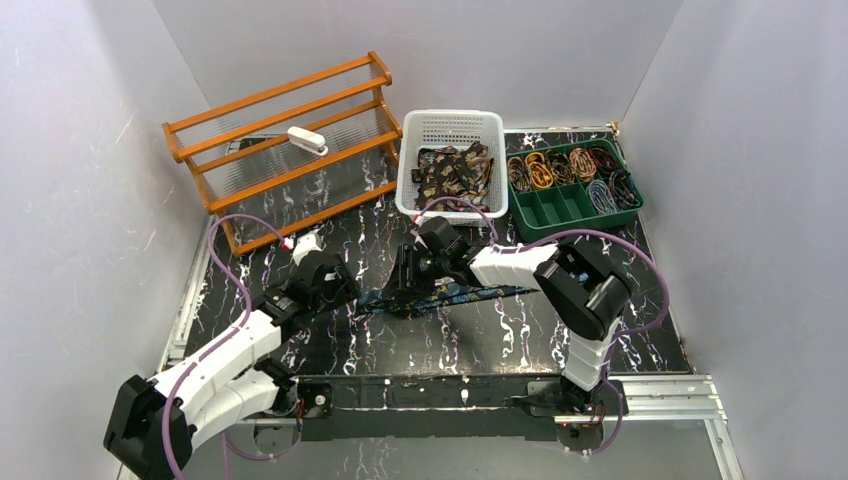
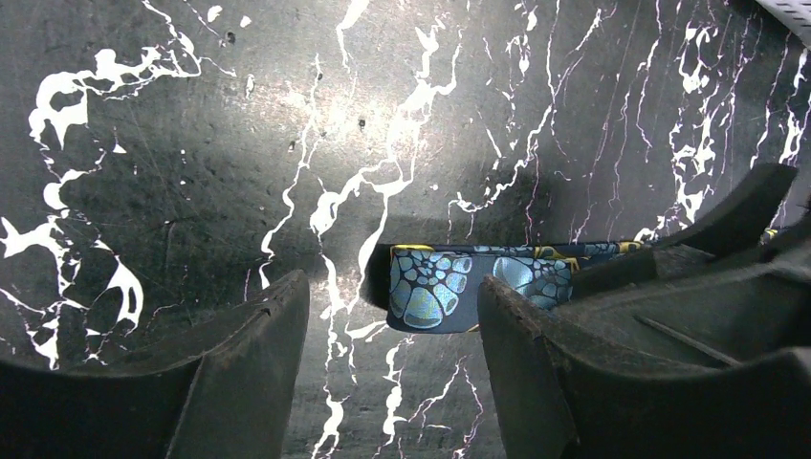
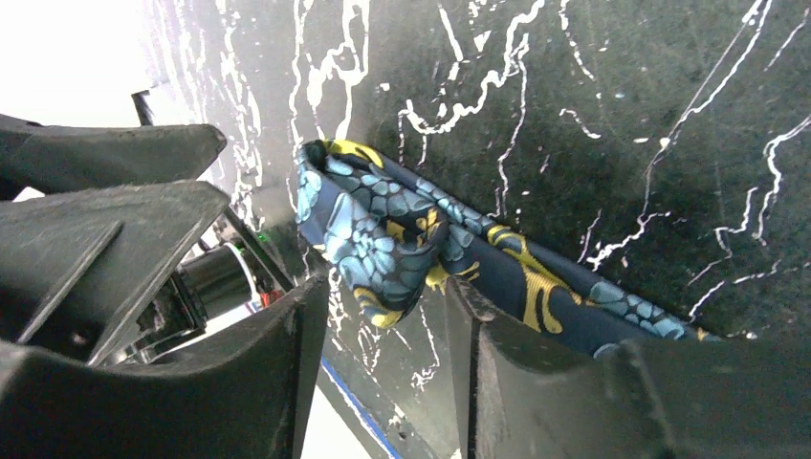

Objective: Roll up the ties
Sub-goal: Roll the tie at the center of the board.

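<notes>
The dark blue paisley necktie with teal and gold (image 1: 480,293) lies flat on the black white-veined marble tabletop (image 1: 480,340). The left gripper (image 2: 392,301) stands released, with the tie's blunt end just ahead between its fingertips and bare tabletop beyond its left finger. The right gripper (image 3: 383,316) straddles the tie's bunched fold; I cannot tell whether it pinches.

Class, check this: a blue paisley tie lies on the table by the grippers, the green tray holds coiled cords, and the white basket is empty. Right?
One error: the white basket is not empty; the top external view shows a heap of brown patterned ties in it. The rest stands.
</notes>
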You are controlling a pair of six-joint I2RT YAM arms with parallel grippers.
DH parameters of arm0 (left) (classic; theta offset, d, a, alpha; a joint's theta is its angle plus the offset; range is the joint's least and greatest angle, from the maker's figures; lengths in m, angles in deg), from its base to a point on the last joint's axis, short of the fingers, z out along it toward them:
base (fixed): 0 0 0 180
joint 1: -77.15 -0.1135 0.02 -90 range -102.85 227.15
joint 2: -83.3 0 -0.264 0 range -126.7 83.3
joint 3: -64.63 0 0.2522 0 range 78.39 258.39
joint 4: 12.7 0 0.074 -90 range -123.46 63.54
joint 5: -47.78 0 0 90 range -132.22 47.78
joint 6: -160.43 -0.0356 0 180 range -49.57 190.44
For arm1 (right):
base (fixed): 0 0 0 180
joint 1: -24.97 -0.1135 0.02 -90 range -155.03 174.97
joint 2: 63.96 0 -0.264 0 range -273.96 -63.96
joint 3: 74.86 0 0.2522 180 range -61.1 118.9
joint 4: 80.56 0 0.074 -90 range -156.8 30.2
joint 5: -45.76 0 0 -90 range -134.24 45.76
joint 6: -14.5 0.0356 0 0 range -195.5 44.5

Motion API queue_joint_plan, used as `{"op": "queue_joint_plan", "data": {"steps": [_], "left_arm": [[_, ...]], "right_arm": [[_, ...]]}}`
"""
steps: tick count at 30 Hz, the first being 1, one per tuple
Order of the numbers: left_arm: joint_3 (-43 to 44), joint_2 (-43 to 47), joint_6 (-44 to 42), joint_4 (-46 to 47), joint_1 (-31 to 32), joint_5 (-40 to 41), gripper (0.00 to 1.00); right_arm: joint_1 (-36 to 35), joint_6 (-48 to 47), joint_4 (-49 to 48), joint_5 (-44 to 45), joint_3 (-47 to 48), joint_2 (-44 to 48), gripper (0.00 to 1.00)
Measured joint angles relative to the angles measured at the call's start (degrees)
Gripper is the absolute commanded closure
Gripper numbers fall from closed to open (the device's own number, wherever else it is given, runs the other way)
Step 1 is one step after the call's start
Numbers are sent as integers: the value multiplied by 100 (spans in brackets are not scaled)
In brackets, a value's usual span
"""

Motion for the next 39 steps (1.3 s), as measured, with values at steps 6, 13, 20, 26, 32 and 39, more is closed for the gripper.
{"op": "queue_joint_plan", "data": {"steps": [6,13,20,26,32,39], "left_arm": [[-138,-2,26,116,-15,-66,37],[-184,-11,46,251,-22,-170,37],[-551,22,94,614,-28,-365,37],[-824,85,199,990,-59,-549,37],[-1209,339,326,1368,-59,-748,37],[-1537,487,433,1882,-59,-951,38]], "right_arm": [[-28,63,83,-9,76,-225,62],[-31,131,7,-33,66,-225,80],[28,157,-396,-262,-205,-157,90],[140,284,-896,-549,-557,-149,89],[170,323,-1093,-584,-658,-151,85],[173,317,-1093,-577,-658,-308,81]]}}
